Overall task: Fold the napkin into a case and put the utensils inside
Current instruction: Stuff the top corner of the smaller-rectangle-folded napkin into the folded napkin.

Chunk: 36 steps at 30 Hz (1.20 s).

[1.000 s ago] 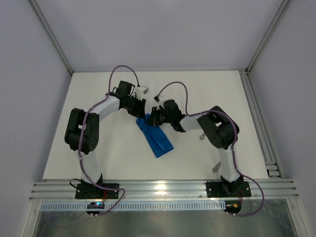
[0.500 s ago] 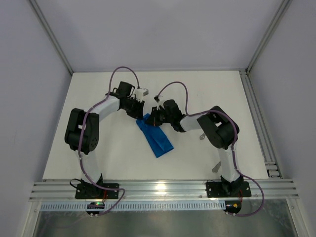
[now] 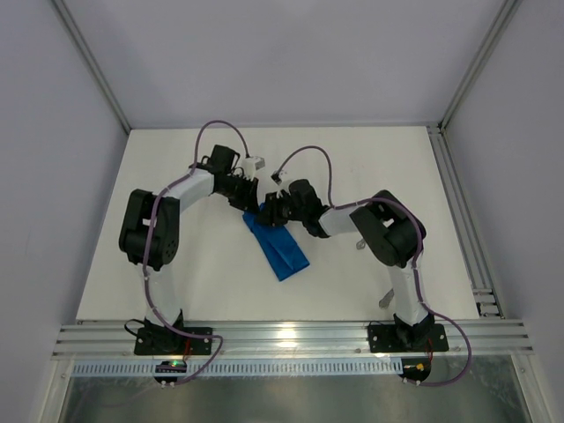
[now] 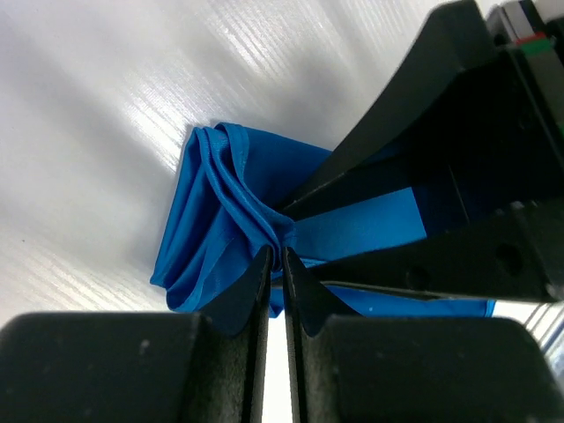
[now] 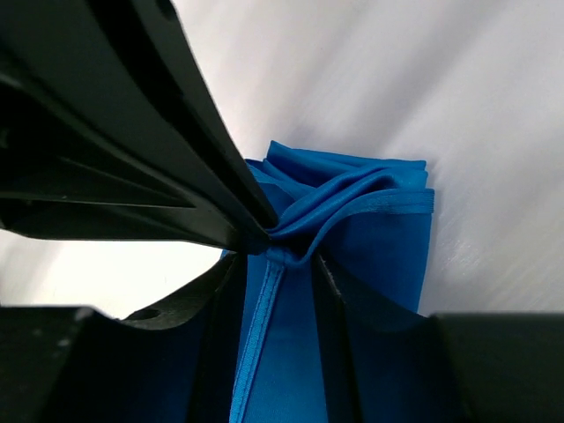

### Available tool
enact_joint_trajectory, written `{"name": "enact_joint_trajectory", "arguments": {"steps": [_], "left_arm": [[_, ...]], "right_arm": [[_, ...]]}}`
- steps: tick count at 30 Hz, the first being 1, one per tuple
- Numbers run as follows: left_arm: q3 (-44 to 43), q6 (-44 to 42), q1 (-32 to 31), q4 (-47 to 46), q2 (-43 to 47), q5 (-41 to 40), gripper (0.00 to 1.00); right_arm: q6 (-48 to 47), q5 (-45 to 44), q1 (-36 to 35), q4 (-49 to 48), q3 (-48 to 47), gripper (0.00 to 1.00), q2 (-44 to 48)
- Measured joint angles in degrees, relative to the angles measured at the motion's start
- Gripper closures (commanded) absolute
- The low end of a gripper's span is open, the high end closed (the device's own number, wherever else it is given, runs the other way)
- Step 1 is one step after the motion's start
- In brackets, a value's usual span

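Folded napkin (bunched) in left fingers

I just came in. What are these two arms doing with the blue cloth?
Both arms meet at the far end of the folded blue napkin, which lies as a narrow strip on the white table. The left gripper is shut on a bunched edge of the cloth. The right gripper stands open, with its fingers on either side of the same bunch. Two small silvery pieces beside the right arm, probably the utensils, lie outside the cloth.
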<state>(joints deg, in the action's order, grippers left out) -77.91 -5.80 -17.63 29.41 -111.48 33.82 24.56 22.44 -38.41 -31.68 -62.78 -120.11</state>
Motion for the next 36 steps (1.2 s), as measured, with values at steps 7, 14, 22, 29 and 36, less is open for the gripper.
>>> {"name": "enact_joint_trajectory", "arguments": {"steps": [7,14,22,29,36], "left_arm": [[-0.76,3.28,1.70,-0.04,-2.71,3.65,0.90],[-0.83,6.56,2.43,-1.44,-3.72,5.99,0.90],[-0.83,6.95,2.78,-2.40,-3.91,6.71,0.87],[-0.94,5.70,2.78,-2.14,-3.87,6.49,0.87],[-0.94,7.37,3.10,-2.34,-3.98,7.78,0.89]], "right_arm": [[-0.74,-1.90,-0.98,-1.03,0.13,0.57,0.00],[-0.42,-4.83,-1.51,-0.59,0.07,0.76,0.00],[1.73,-7.17,-1.84,0.52,0.00,0.92,-0.02],[3.39,-8.04,-1.99,0.44,0.11,0.88,-0.02],[4.09,-7.67,-1.97,-2.05,0.81,0.61,-0.02]]}}
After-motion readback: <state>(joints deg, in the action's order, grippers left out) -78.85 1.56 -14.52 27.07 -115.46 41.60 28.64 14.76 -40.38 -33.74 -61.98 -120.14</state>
